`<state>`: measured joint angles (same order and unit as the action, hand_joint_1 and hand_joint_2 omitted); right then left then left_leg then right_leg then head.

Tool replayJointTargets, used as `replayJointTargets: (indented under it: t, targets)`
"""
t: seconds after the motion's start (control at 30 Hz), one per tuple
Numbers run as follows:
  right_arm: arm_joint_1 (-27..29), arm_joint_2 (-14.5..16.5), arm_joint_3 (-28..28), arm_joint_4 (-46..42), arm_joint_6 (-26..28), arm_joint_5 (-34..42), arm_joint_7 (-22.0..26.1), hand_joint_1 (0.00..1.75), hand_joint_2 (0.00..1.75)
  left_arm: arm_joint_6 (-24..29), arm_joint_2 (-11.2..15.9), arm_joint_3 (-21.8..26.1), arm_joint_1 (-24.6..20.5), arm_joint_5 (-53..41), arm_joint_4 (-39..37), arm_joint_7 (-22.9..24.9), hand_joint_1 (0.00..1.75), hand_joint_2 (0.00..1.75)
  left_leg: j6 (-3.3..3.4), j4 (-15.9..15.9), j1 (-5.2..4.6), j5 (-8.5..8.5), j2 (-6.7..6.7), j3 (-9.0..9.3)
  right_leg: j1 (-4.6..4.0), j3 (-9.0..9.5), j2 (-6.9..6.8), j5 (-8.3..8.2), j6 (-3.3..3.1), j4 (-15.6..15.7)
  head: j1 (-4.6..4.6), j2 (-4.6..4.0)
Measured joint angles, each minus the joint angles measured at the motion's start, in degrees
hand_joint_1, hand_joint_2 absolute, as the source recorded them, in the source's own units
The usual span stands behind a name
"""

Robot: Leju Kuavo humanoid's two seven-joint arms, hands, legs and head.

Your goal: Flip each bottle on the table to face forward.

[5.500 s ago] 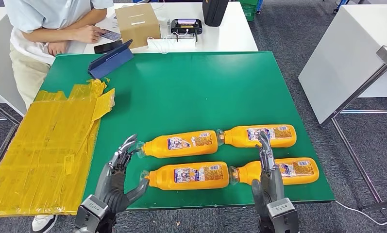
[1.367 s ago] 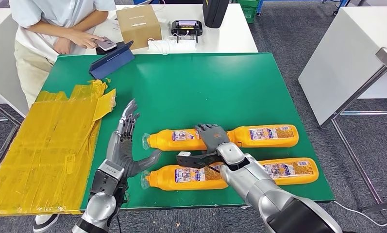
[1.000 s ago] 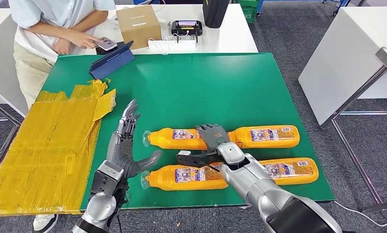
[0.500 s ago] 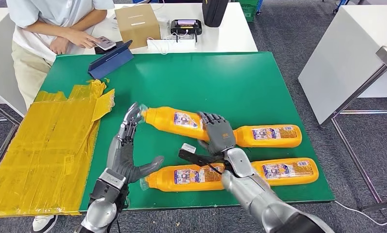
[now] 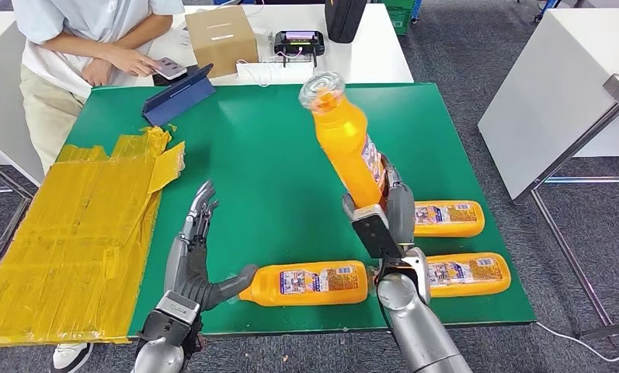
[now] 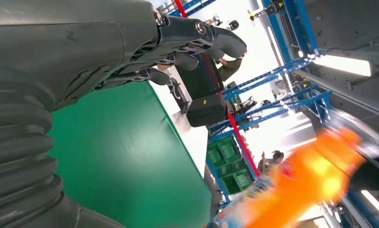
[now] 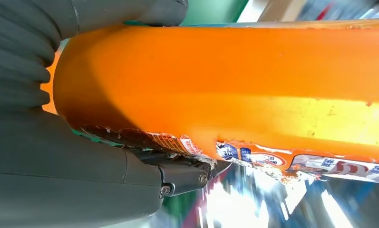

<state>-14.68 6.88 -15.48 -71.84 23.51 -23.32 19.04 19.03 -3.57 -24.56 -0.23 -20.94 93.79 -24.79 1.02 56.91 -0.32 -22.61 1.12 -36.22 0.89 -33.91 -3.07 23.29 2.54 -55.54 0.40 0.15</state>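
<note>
My right hand (image 5: 385,217) grips an orange bottle (image 5: 348,140) by its lower body and holds it raised above the green table (image 5: 290,148), cap up and tilted away. In the right wrist view the same orange bottle (image 7: 254,90) lies pressed against my right hand (image 7: 82,142). Three more orange bottles lie flat near the front edge: one (image 5: 306,282) at front centre, one (image 5: 469,272) at front right, one (image 5: 448,218) behind it. My left hand (image 5: 193,260) is open with fingers spread, its thumb beside the neck of the front centre bottle. The left wrist view shows my left hand (image 6: 106,47) holding nothing.
Crumpled yellow tape sheeting (image 5: 81,225) covers the table's left side. A blue tablet case (image 5: 178,97) lies at the far left corner. A person (image 5: 81,47) stands there holding a phone. A cardboard box (image 5: 219,37) and devices sit on the white table behind.
My right hand has lifted the rear left bottle off the table and swung it from lying flat to nearly upright. The left hand has stayed open near the front bottle.
</note>
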Motion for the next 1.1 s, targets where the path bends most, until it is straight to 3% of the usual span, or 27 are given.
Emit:
replayJointTargets:
  t: [0.13, 0.33, 0.7, 1.1]
  targets:
    - [2.5, 0.2, -1.5, -3.6, -15.4, 10.3, 3.9, 1.75, 1.75, -0.6, 0.3, 0.1, -0.2, 0.3, 0.2, -0.3, 0.0, 1.75, 0.0, 0.0, 0.03, 0.0, 0.01, 0.0, -0.04, -0.04, 0.01, 0.0, 0.0, 0.0, -0.01, 0.0]
    - [3.7, -0.3, -8.5, -4.0, -24.0, 7.2, 7.6, 1.75, 1.75, -2.7, 0.7, -0.1, -2.8, 0.3, -0.4, 3.4, 0.0, 1.75, -0.01, 0.0, 0.06, 0.0, 0.02, 0.0, -0.07, -0.05, 0.01, 0.02, -0.03, 0.0, 0.0, 0.0]
    - [1.0, -0.3, -19.4, 0.7, -21.6, -1.5, 8.2, 1.75, 1.75, -4.0, 1.3, -0.3, -5.1, 2.1, -1.9, 4.4, 0.0, 1.75, -0.01, 0.0, 0.03, 0.01, 0.15, -0.01, -0.02, -0.1, 0.05, -0.02, -0.03, 0.0, -0.01, 0.0]
    - [-1.1, -0.3, -22.0, 3.4, -20.7, -2.1, 7.9, 1.75, 1.75, -4.6, 1.9, -0.7, -5.1, 2.5, -1.9, 4.1, 0.0, 1.75, -0.01, 0.0, 0.04, 0.01, 0.21, -0.01, -0.03, -0.12, 0.06, -0.02, -0.03, 0.0, -0.01, 0.0]
